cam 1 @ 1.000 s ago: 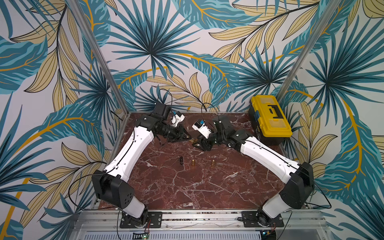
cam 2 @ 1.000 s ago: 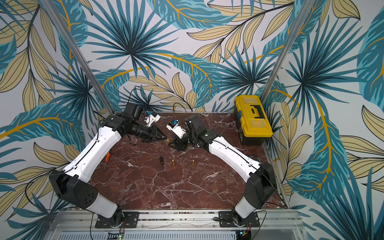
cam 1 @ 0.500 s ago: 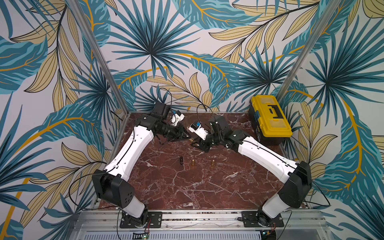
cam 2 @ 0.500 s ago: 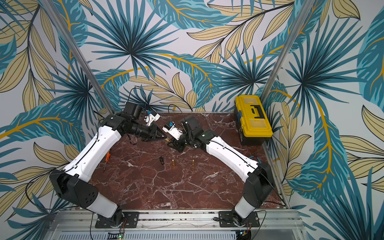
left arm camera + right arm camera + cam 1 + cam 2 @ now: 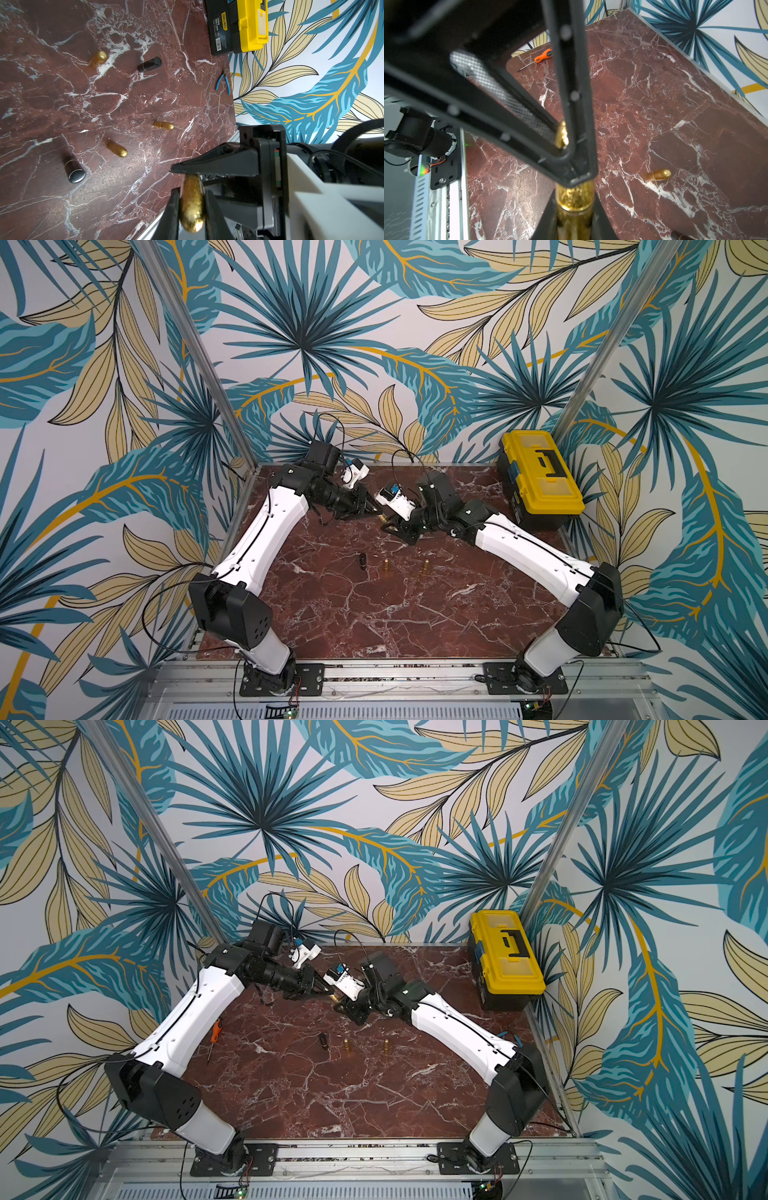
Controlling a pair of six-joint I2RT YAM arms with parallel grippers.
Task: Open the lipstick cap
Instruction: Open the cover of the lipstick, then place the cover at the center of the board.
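Observation:
A gold lipstick (image 5: 381, 515) (image 5: 333, 995) hangs in the air over the back middle of the marble table (image 5: 374, 614), held between both grippers. My left gripper (image 5: 372, 512) (image 5: 192, 190) is shut on its rounded end (image 5: 192, 207). My right gripper (image 5: 390, 524) (image 5: 574, 195) is shut on the opposite end, just below a raised gold ring (image 5: 574, 204) around the tube. In the right wrist view the left gripper's black fingers (image 5: 571, 104) cover most of the lipstick's far part. The two grippers' fingertips almost touch.
Several loose lipsticks lie mid-table: a black one (image 5: 363, 561) and two gold ones (image 5: 387, 567) (image 5: 425, 567). A yellow toolbox (image 5: 540, 477) stands at the back right. An orange screwdriver (image 5: 215, 1031) lies by the left edge, blue pliers (image 5: 223, 82) by the right edge.
My right gripper has moved left up to the left gripper and shut on the lipstick's free end. The left gripper has kept its grip and place.

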